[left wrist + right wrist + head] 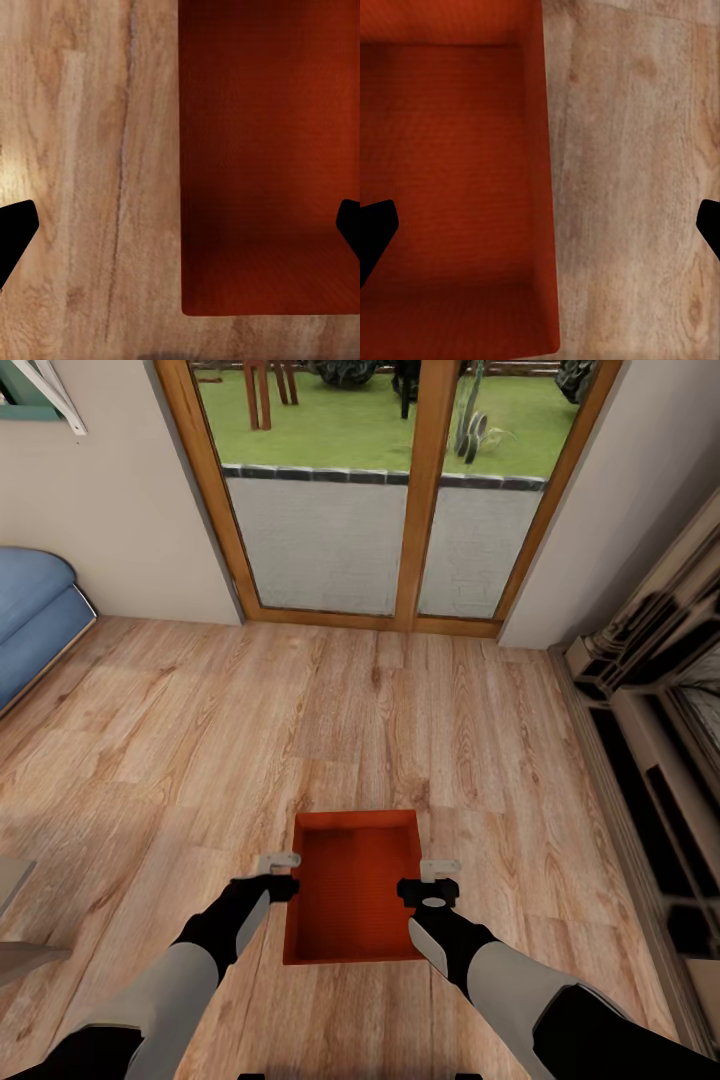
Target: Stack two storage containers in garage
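One orange-red storage container (352, 885) sits lidless on the light wood-plank living room floor (200, 740), right in front of me between my arms. My left gripper (277, 863) hangs over the container's left wall and my right gripper (439, 875) over its right wall. In the left wrist view the left gripper (180, 229) is open, its dark fingertips (16, 229) spread wide to either side of the container (270, 165) wall. The right gripper (542, 229) is open the same way across the opposite wall of the container (450, 172). Nothing is gripped.
A wood-framed glass door (390, 510) to a lawn stands straight ahead. The blue sofa (30, 615) is at the far left. A pale beige TV bench (650, 760) runs along the right wall. A pale object (15, 920) juts in at the left edge.
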Available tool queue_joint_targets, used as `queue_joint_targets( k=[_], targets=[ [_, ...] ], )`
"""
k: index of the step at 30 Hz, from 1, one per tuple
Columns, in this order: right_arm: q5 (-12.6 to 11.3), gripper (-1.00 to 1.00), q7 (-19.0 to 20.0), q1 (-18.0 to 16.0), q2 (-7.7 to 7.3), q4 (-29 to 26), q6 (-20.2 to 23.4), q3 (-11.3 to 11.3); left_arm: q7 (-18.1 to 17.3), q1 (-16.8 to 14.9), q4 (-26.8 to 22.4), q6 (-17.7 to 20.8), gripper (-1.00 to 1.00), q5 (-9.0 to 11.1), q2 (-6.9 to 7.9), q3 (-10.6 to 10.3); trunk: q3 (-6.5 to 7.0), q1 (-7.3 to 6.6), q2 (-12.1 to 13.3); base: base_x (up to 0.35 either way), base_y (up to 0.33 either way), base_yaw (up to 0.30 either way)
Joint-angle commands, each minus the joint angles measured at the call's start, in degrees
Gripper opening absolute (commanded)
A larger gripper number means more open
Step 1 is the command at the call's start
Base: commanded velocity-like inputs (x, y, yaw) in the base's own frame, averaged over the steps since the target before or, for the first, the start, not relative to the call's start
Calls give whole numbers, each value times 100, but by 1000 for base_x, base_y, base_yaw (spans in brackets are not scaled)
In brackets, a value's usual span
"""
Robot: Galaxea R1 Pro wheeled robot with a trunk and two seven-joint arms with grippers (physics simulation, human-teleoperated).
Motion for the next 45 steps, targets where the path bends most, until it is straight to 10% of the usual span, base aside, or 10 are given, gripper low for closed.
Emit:
queue_joint_targets(
  k=[1, 20, 45],
  targets=[
    [-60, 100, -27, -4, -3, -1, -8, 49, 25, -1, -23, 31, 100, 10, -2, -11, -3, 0, -2, 0, 0, 0],
    [-98, 100, -27, 3, -47, -1, -3, 38, 112, -2, -38, 79, 100, -21, -94, 1, -3, 0, -2, 0, 0, 0],
    [-69, 100, -21, 4, -66, -1, 6, 40, 34, -2, -43, 53, 100, -8, -110, 19, -452, 549, -1004, 0, 0, 0]
  ],
)
